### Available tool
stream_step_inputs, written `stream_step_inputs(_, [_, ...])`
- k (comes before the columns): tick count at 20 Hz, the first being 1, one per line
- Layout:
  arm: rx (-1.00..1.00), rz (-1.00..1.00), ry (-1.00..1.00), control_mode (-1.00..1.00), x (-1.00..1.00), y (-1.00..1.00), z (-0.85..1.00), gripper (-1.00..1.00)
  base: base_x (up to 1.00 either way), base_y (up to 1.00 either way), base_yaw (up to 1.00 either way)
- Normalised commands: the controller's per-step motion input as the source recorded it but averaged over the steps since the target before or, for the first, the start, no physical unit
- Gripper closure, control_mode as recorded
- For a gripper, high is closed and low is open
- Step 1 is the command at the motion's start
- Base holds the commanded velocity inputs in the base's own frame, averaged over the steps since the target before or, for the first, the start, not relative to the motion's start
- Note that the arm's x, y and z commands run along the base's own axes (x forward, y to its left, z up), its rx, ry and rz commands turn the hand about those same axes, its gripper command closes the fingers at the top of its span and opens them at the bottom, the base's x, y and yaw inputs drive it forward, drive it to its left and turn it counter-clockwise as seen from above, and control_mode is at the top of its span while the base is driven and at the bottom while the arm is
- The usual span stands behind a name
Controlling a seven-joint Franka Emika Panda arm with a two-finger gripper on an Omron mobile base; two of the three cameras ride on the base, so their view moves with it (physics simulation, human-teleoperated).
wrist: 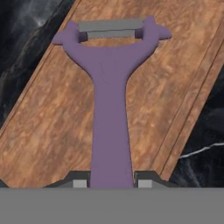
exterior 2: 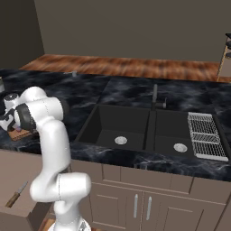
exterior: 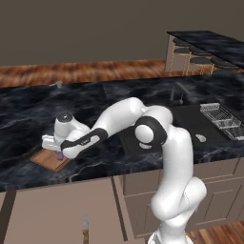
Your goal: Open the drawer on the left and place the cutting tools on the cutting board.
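The purple peeler [wrist: 111,109] lies handle-first between my fingertips [wrist: 79,183], its blade end pointing away over the wooden cutting board [wrist: 48,131]. My gripper [wrist: 111,183] is shut on the peeler's handle. In the left base view the gripper [exterior: 59,152] is low over the cutting board [exterior: 46,161] at the counter's front left, with the peeler [exterior: 60,155] just showing beneath it. The drawer [exterior: 52,209] below the counter stands pulled out. The knife [exterior: 86,225] lies inside it, also seen from the right as the knife [exterior 2: 17,194].
A black double sink [exterior 2: 122,126] with a faucet [exterior 2: 154,97] lies to the right of the board, and a wire dish rack [exterior 2: 205,135] beyond it. Bar stools [exterior: 190,57] stand at a far counter. Cabinet doors [exterior 2: 140,205] are below the sink.
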Motion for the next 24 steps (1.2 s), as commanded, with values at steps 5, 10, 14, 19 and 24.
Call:
stream_step_inputs(5, [0.00,0.00,0.00,-1.00,0.01,0.00,0.00,-1.00,0.00,0.00,0.00])
stream_step_inputs(10, [0.00,0.00,0.00,-1.00,0.02,0.00,0.16,-1.00,0.00,0.00,0.00])
stream_step_inputs(14, [0.01,0.01,-0.01,-1.00,-0.06,-0.02,0.70,-1.00,0.00,0.00,0.00])
stream_step_inputs(19, [0.01,0.07,-0.05,-1.00,-0.71,-0.42,0.69,-1.00,0.00,0.00,0.00])
stream_step_inputs(24, [0.00,0.10,0.00,-1.00,-1.00,-0.77,0.16,-1.00,0.00,0.00,0.00])
